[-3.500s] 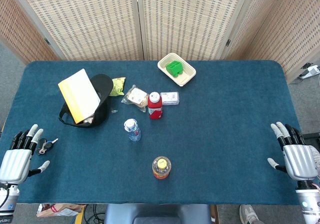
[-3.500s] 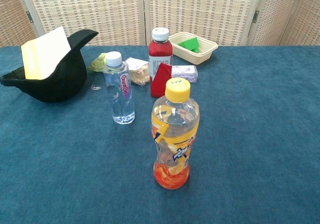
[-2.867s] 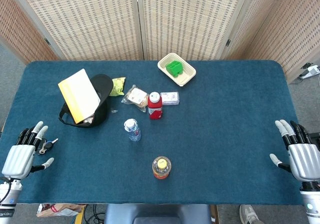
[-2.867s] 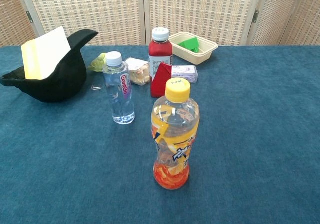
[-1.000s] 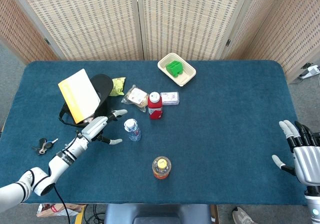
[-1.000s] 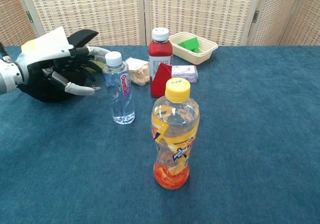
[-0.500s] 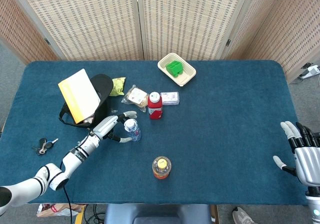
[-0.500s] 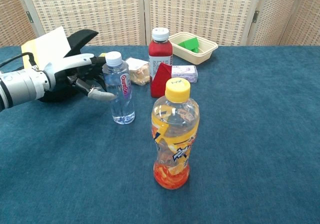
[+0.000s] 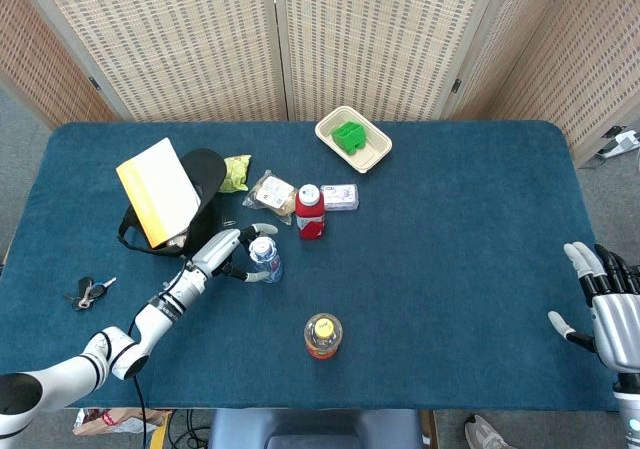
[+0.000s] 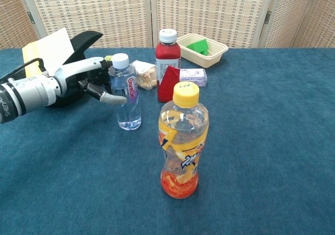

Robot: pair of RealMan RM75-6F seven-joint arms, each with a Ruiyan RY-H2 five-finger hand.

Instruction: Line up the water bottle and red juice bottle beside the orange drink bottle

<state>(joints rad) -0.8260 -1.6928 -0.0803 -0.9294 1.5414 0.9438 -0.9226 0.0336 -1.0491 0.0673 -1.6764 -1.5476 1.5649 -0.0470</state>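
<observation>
The clear water bottle [image 9: 265,257] [image 10: 125,96] stands upright left of the table's middle. My left hand [image 9: 225,252] [image 10: 91,80] is at its left side, fingers spread around the bottle, thumb tip against its label; I cannot see a firm grip. The red juice bottle [image 9: 309,212] [image 10: 167,65] stands just behind and to the right. The orange drink bottle [image 9: 322,335] [image 10: 182,141] with a yellow cap stands alone near the front edge. My right hand [image 9: 610,309] hovers open at the table's right edge, holding nothing, and shows in the head view only.
A black cap [image 9: 200,174] holding a yellow-white card [image 10: 46,54] lies behind my left arm. Snack packets [image 9: 268,194] and a small box [image 9: 340,197] crowd the red bottle. A beige tray [image 9: 372,152] with a green item sits further back. Keys [image 9: 88,291] lie far left.
My left arm has swung in from the table's left edge to the water bottle, its fingers now bracketing it. The right hand has risen slightly. The bottles have not moved.
</observation>
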